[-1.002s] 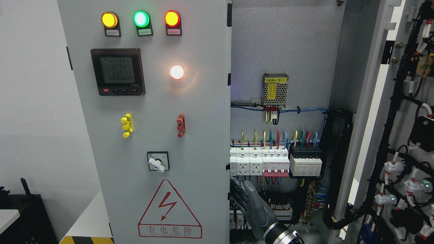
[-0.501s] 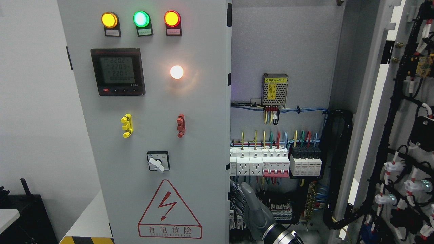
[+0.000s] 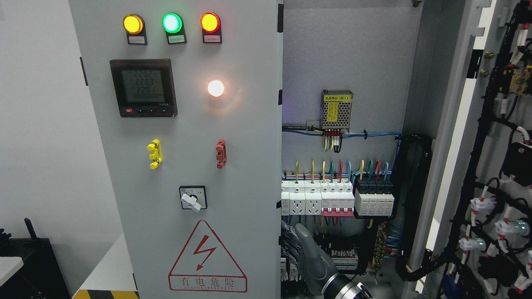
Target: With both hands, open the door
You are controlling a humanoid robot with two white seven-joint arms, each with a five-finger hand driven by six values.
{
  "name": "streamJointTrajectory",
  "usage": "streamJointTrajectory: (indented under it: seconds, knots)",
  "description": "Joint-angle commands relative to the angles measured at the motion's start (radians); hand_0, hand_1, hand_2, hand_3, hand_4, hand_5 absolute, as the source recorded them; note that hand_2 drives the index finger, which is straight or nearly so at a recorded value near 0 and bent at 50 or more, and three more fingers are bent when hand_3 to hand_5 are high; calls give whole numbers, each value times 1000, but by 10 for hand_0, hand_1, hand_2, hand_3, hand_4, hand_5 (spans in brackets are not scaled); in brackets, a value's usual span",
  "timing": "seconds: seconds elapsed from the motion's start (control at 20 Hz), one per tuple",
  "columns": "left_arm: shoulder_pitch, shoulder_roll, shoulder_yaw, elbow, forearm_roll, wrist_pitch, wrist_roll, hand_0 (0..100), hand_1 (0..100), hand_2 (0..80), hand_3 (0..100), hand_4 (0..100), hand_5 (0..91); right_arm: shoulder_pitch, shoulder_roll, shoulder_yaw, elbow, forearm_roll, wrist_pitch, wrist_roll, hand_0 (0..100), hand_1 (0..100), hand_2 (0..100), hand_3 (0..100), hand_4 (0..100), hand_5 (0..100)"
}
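The grey left door [image 3: 232, 174] of the electrical cabinet carries three lamps, a meter, a rotary switch and a warning triangle. Its right edge [image 3: 279, 199] stands in front of the open cabinet interior. My right hand [image 3: 305, 255] comes up from the bottom edge right of the middle. Its dark fingers [image 3: 287, 245] curl against that edge with their tips hidden behind it, and the thumb [image 3: 302, 233] points up. The right door [image 3: 461, 137] is swung wide open and shows its wired inner side. No left arm shows.
Inside the cabinet are a power supply [image 3: 336, 109], a row of breakers [image 3: 336, 201] and a black cable bundle [image 3: 415, 207]. Wiring and connectors [image 3: 494, 232] cover the open right door. At the lower left stands a black object [image 3: 29, 265] before a white wall.
My right hand has sunk slightly down and to the left along the door's edge. The left door panel has shifted a few pixels left.
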Motion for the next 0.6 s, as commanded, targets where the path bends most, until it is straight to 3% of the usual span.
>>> streamJointTrajectory:
  seconds: [0.0, 0.55]
  knots:
    - [0, -34, 0, 0, -32, 0, -1, 0, 0, 0, 0, 32, 0, 0, -6, 0, -2, -30, 0, 10, 0, 0, 0, 0, 0, 0]
    - [0, -34, 0, 0, -32, 0, -1, 0, 0, 0, 0, 32, 0, 12, -14, 0, -29, -44, -3, 21, 0, 0, 0, 0, 0, 0]
